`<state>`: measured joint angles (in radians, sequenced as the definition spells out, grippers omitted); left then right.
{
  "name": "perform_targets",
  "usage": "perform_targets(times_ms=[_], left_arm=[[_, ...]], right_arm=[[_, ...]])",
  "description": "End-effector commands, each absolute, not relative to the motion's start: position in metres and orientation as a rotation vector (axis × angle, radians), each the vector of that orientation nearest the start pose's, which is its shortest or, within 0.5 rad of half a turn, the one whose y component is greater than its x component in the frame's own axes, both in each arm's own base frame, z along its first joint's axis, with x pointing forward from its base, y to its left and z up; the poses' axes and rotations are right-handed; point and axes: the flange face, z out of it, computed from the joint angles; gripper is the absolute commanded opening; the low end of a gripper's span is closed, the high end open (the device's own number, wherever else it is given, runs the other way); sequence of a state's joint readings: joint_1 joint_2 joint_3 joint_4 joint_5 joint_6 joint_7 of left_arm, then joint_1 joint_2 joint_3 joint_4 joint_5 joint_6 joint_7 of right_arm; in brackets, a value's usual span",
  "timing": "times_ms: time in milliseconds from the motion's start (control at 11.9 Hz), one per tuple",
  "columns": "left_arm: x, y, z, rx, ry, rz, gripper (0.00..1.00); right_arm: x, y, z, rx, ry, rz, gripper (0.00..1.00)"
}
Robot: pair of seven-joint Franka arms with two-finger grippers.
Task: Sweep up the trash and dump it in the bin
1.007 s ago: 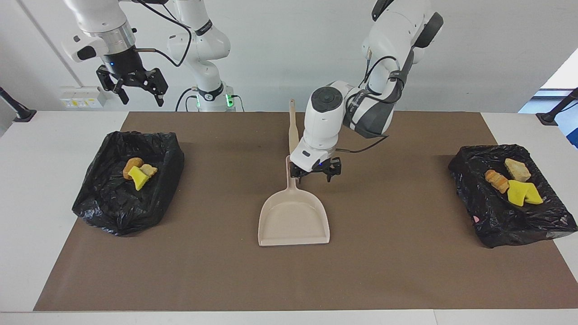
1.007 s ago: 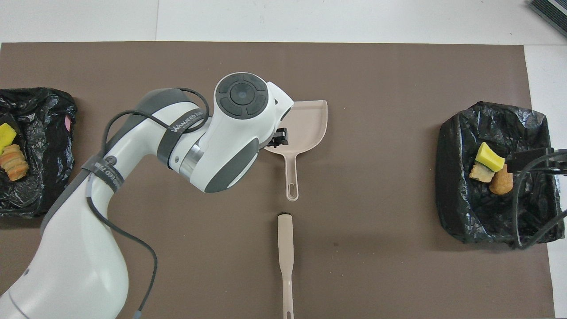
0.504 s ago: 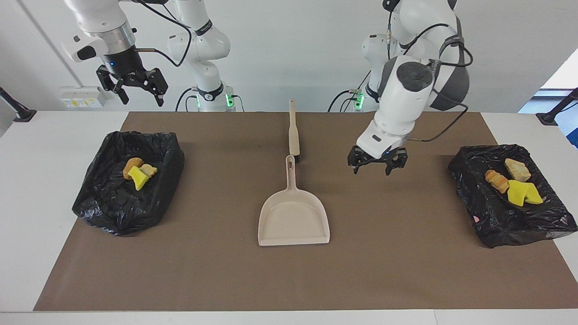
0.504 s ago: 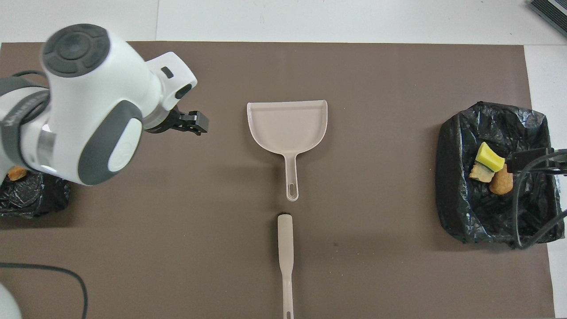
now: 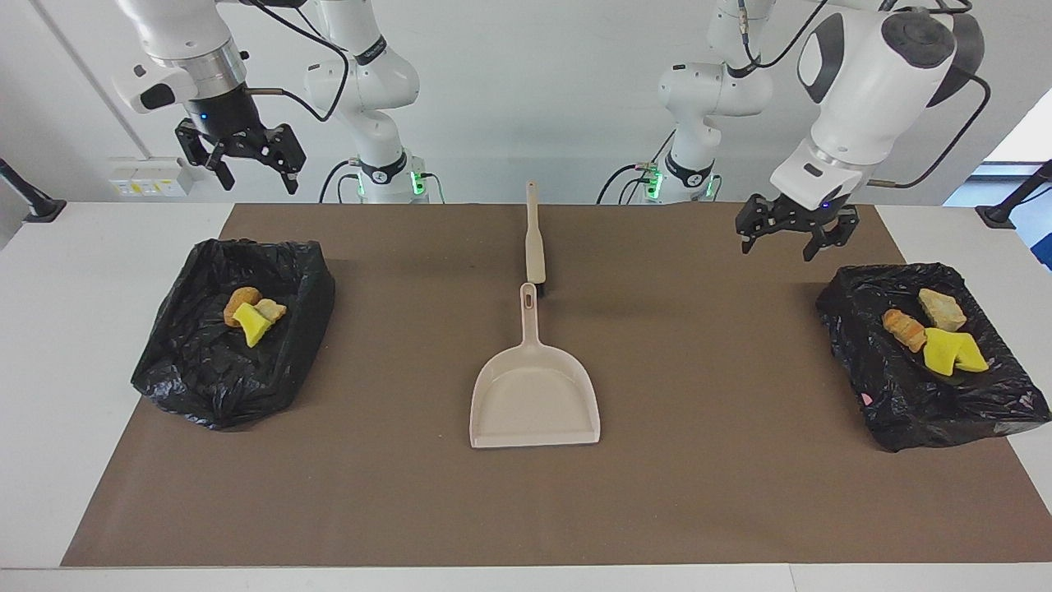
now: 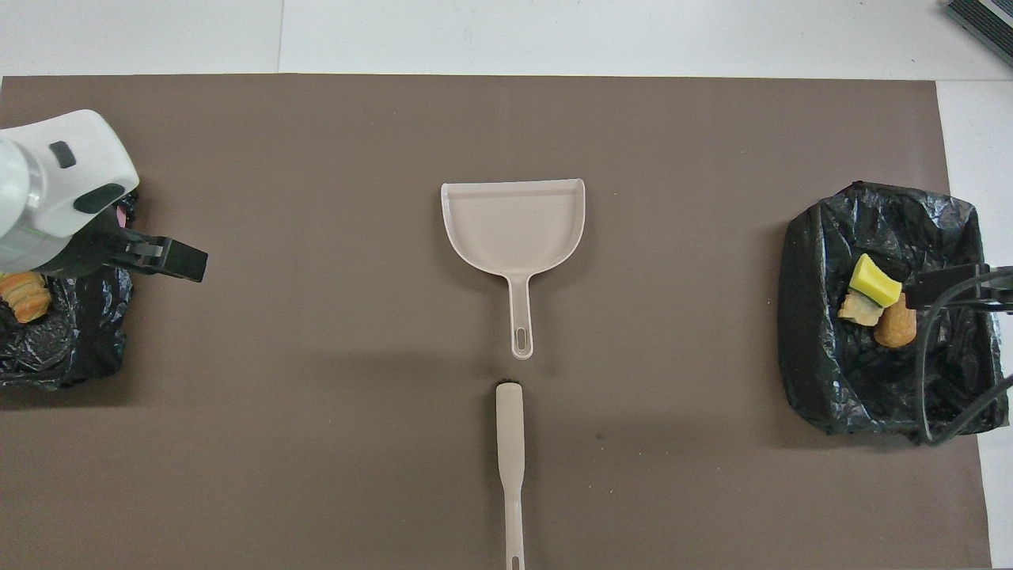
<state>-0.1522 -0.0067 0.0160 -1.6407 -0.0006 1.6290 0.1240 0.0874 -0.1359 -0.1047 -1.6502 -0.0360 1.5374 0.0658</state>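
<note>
We are holding both jaws released: left gripper [image 5: 791, 231] hanging over the bench's end (trash [image 5: 933, 330] binned), right gripper [image 5: 243, 158] waiting.

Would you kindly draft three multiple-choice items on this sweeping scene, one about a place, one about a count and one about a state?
1. Where does the dustpan lie?
A. in a bin
B. on the brown mat between the two bins
C. in the left gripper

2. How many trash pieces lie in the bin at the right arm's end?
A. none
B. three
C. six

3. What state is the left gripper in?
A. open and empty
B. shut on the brush
C. shut on the dustpan

Answers: 1 B, it rests flat mid-mat, with the brush just nearer to the robots. 2 B, one yellow and two brownish pieces show there. 3 A, its fingers are spread in the air, holding nothing.
</note>
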Motion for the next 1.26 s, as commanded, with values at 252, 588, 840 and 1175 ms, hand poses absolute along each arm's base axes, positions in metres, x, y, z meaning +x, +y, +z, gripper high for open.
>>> perform_targets(times_ms=[252, 588, 840, 1175], left_arm=[[0.534, -0.034, 0.631, -3.122, 0.422, -0.037, 1.00], [0.529, -0.026, 0.654, -3.115, 0.413, -0.026, 1.00], [0.523, -0.019, 0.663, -3.115, 0.403, -0.012, 1.00], [0.521, -0.016, 0.662, -3.120, 0.392, 0.005, 1.00]], right_arm=[[0.507, -0.017, 0.657, -3.144, 0.118, -0.030, 1.00], [0.507, -0.017, 0.657, -3.144, 0.118, -0.030, 1.00], [0.506, -0.017, 0.658, -3.144, 0.118, -0.033, 1.00], [0.507, -0.017, 0.657, -3.144, 0.118, -0.030, 1.00]])
